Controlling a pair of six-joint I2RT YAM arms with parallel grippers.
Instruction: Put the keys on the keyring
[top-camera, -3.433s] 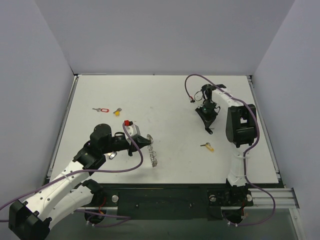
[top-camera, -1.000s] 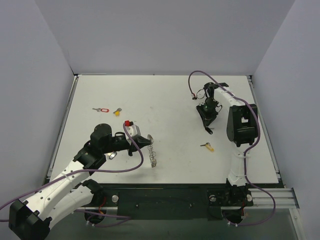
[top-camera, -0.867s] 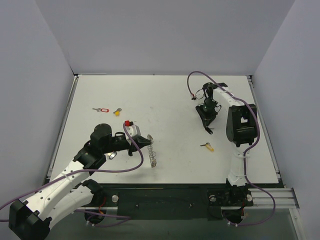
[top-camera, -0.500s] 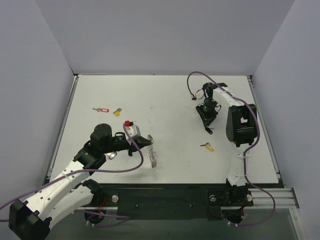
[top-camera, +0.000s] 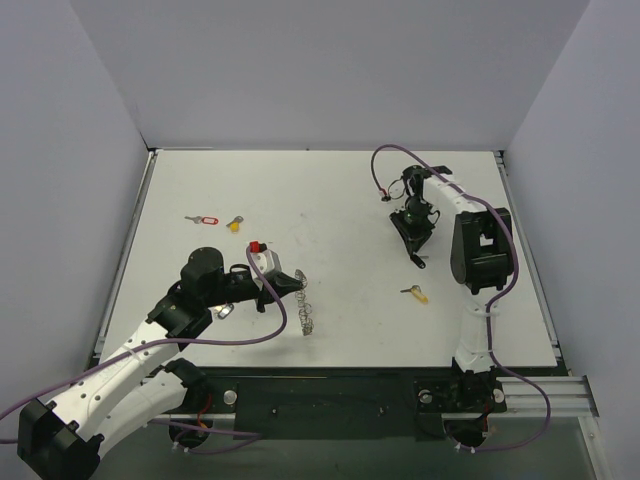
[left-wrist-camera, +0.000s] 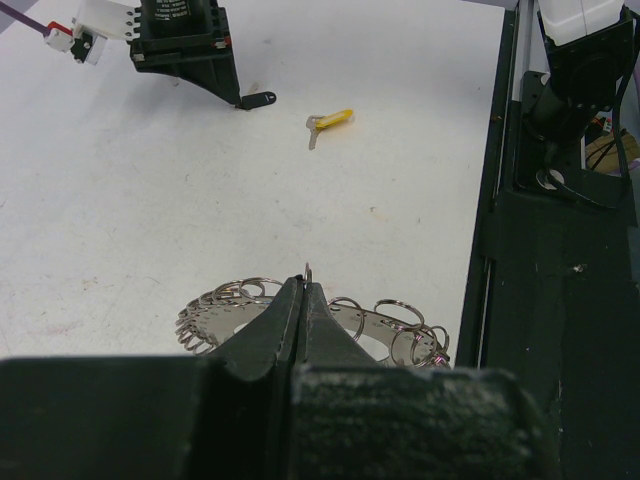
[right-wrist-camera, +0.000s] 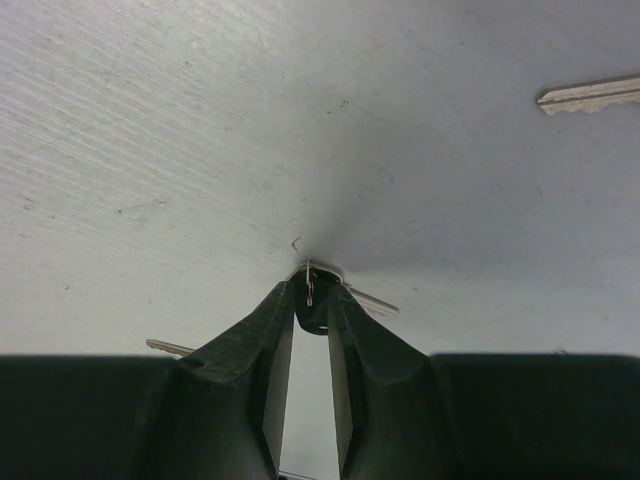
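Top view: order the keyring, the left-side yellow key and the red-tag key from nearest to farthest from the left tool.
1. keyring, right by the left tool, on its near-right side.
2. yellow key, farther back and to the left.
3. red-tag key, just left of the yellow key, beyond it.

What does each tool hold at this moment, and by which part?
The left tool pinches the keyring at its rim. The right tool holds nothing yet, just over the head of a black-headed key.
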